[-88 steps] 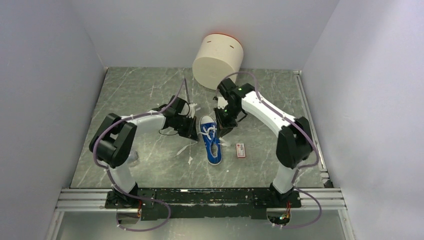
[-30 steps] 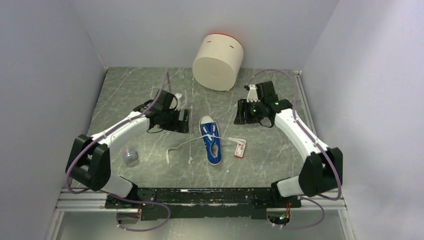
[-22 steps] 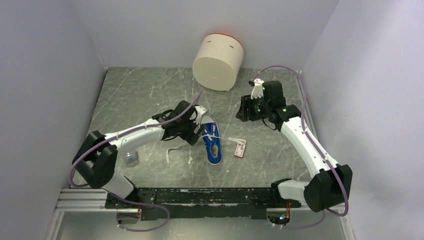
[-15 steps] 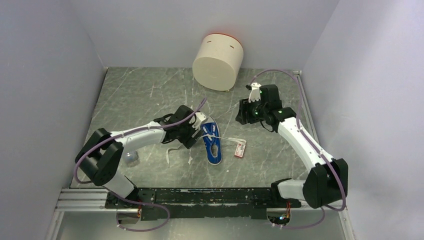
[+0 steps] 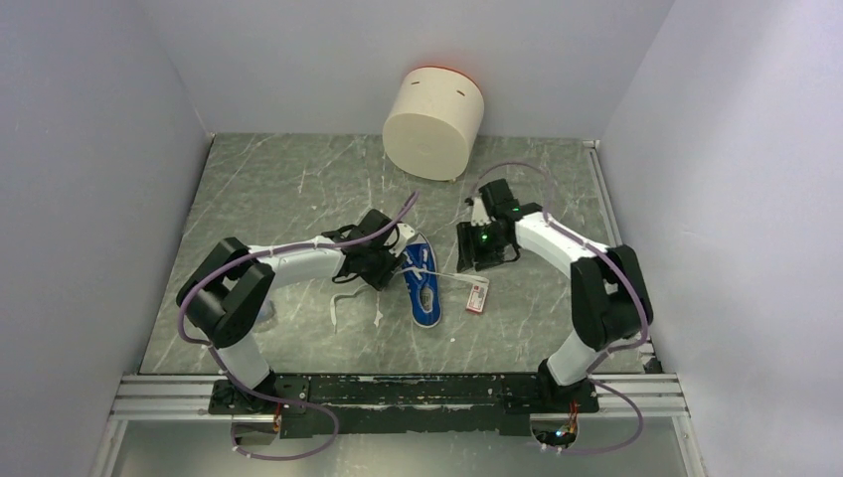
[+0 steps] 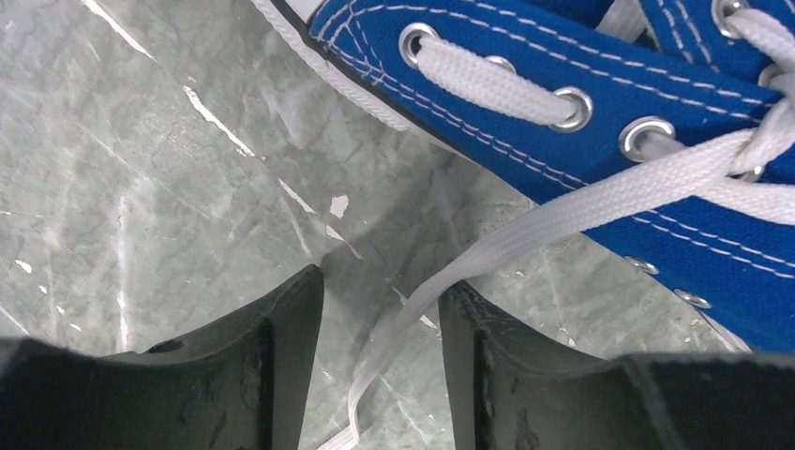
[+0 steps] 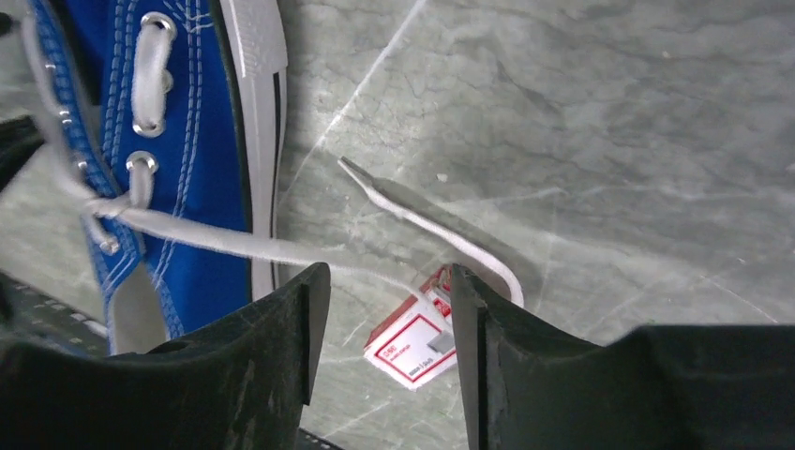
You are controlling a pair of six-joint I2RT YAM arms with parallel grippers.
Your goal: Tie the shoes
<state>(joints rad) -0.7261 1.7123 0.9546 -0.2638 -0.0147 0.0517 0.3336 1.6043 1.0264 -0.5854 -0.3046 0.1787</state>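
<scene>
The blue shoe (image 5: pixel 421 282) lies mid-table with its toe pointing away from the arm bases, its white laces loose. My left gripper (image 5: pixel 390 262) is low at the shoe's left side. In the left wrist view the blue canvas and eyelets (image 6: pixel 600 112) fill the top right. The left lace (image 6: pixel 412 309) runs down between my left gripper's (image 6: pixel 380 323) two fingers, which stand apart; it touches the right one. My right gripper (image 5: pixel 477 250) hovers open just right of the shoe. The right lace (image 7: pixel 281 248) crosses beyond the right gripper's (image 7: pixel 386 305) fingertips.
A red-and-white packet (image 5: pixel 478 295) lies right of the shoe, and the right wrist view shows this packet (image 7: pixel 417 342) between the finger tips, below them. A beige cylinder (image 5: pixel 433 121) stands at the back. Grey walls close in the marbled table (image 5: pixel 278 189).
The left arm swung in from the left to the shoe and its jaws opened around the left lace. The right arm came down from the back right towards the shoe's right side.
</scene>
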